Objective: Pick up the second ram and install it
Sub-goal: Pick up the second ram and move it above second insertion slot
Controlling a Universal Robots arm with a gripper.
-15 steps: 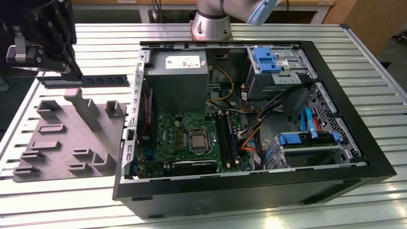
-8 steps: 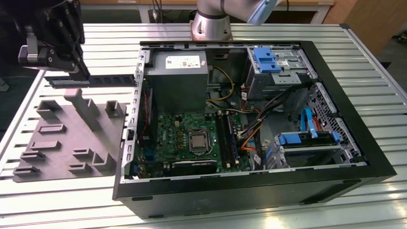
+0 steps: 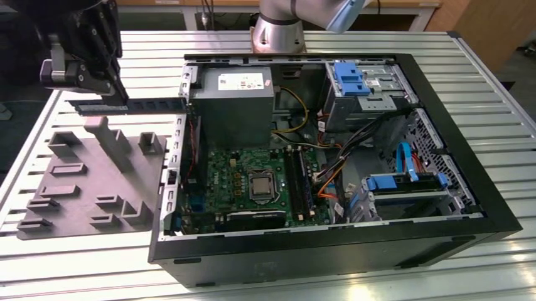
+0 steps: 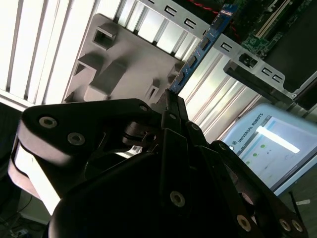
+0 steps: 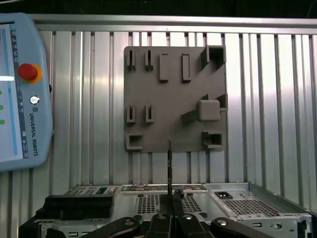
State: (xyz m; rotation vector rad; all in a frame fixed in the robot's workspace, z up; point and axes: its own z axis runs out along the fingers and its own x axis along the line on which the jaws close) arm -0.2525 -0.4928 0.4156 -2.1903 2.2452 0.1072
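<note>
My gripper (image 3: 110,95) hangs above the table at the exterior view's left, beyond the grey fixture plate (image 3: 92,182). It is shut on the second ram (image 3: 138,105), a long thin bluish-green stick held level and pointing toward the open computer case (image 3: 335,248). In the second wrist view the ram (image 4: 203,47) runs out from the closed fingertips (image 4: 169,101) past the fixture plate (image 4: 124,59) and across the case's metal rim. The first wrist view has the ram (image 5: 169,163) edge-on, rising from the gripper (image 5: 171,206) toward the plate (image 5: 173,99). The black memory slots (image 3: 298,174) lie on the motherboard inside the case.
The grey power-supply box (image 3: 230,94) sits at the case's far side, with blue drive cages (image 3: 352,78) and cables on the exterior view's right. A teach pendant (image 5: 20,89) lies on the slatted table (image 3: 75,263). The arm's base (image 3: 278,31) stands behind the case.
</note>
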